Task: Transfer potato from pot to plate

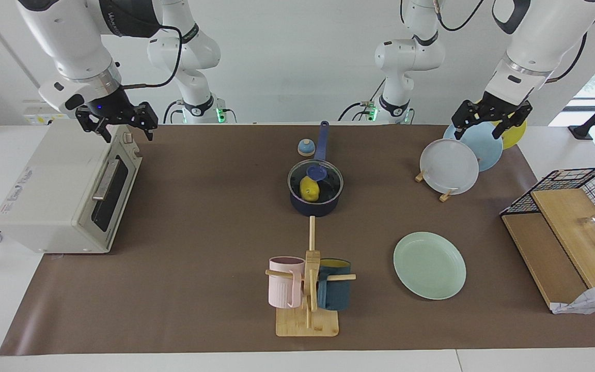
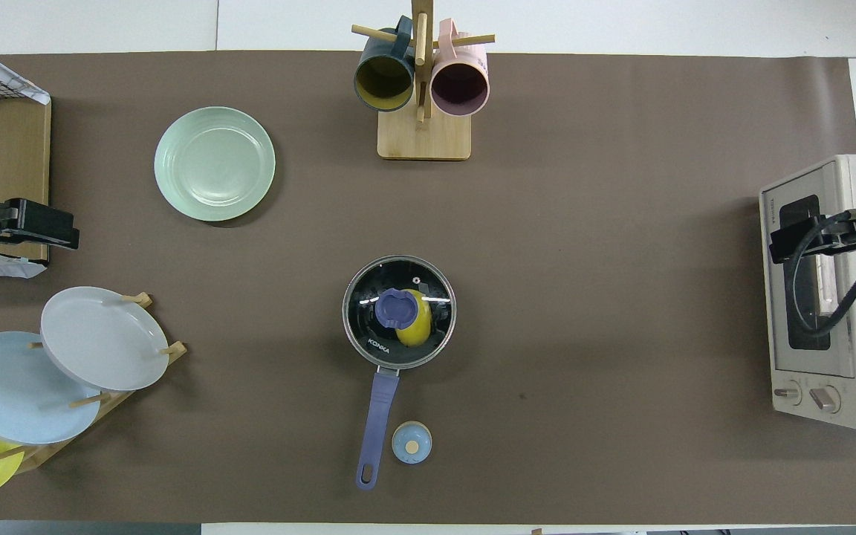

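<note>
Two grippers hang idle, so start there. Your right gripper (image 1: 116, 123), at the upper left of the facing view, hovers over the top of the cream-white toaster oven (image 1: 65, 194) with its fingers spread wide and nothing between them. Your left gripper (image 1: 491, 118), at the upper right of that view, hovers near the wooden rack of upright grey, light blue and yellow plates (image 1: 450, 166), likewise spread and empty.

Move outward to the middle of the frame: the round dark navy saucepan (image 1: 316, 206) with its long blue handle sits on the brown mat, and a glass lid (image 2: 363, 331) with a blue knob is on it. You see the small bright yellow potato (image 1: 309, 189) through the glass, lying in the pot. The round pale mint-green plate (image 1: 429, 265) lies bare at the lower right of the facing view, well apart from the pot.

In my judgement the lid is your main risk: reach straight for the potato and the fingers strike glass. Lift the lid by its knob first; a shallow grip could let it slip. The smooth, rounded potato may also roll out of a pinch or off the shallow plate.
</note>
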